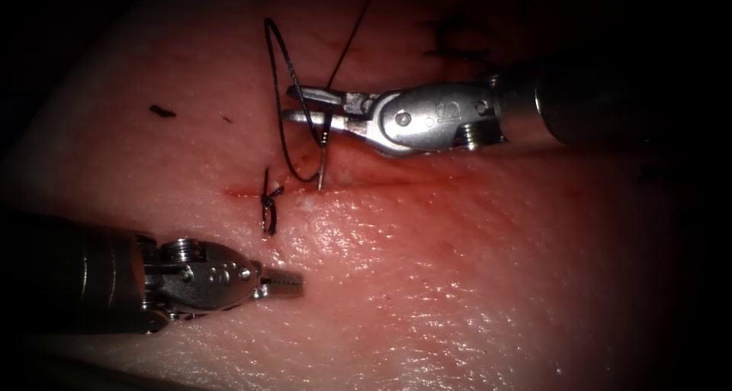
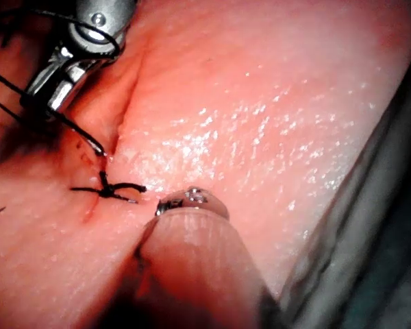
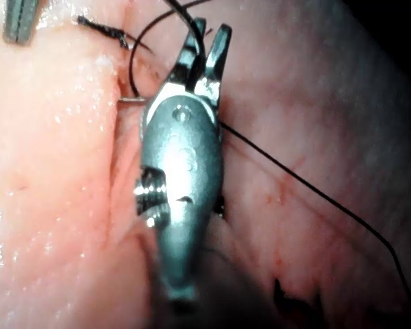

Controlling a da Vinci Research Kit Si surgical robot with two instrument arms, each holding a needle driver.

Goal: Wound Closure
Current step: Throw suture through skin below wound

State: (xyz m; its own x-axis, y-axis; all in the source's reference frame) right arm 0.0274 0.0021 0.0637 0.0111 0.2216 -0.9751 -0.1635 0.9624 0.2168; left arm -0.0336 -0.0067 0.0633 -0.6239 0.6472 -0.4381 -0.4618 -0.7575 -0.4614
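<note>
Needle (image 1: 323, 156) stands at the cut (image 1: 396, 182), tip in the tissue (image 1: 457, 284), just below your right tool (image 1: 305, 105); its jaws gape, thread (image 1: 280, 94) looping between them, gripping nothing; your left tool (image 1: 284, 284) sits closed and empty, below a knotted stitch (image 1: 268, 204); markings on both tools unreadable.

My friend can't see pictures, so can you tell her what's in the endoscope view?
The right tool, jaws open, sits around a curved needle that stands in the cut in the tissue, with black thread looping beside it. The left tool rests lower left with jaws shut, holding nothing, near a tied knot at the cut's left end.
</note>
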